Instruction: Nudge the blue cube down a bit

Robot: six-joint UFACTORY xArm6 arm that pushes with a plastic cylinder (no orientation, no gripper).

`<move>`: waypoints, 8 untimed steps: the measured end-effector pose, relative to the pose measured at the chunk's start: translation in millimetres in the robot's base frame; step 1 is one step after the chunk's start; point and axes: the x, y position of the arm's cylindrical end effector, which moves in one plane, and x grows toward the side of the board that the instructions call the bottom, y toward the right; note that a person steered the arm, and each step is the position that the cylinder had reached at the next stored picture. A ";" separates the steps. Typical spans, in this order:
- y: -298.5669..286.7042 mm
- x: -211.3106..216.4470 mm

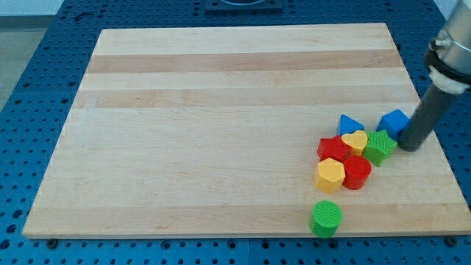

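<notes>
At four o'clock on the wooden board, my tip touches the blue cube.
No claw exists, only a bare rod. Better to circle to the cube's twelve o'clock, then push gently toward six, avoiding the green star.

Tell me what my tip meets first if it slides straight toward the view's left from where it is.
Probably the blue cube: my tip sits at its lower right, seemingly touching. The green star lies just beyond; depth is unclear.
</notes>
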 end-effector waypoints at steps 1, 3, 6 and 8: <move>-20.9 -37.9; -48.9 -85.7; 4.6 -149.2; -54.5 -158.6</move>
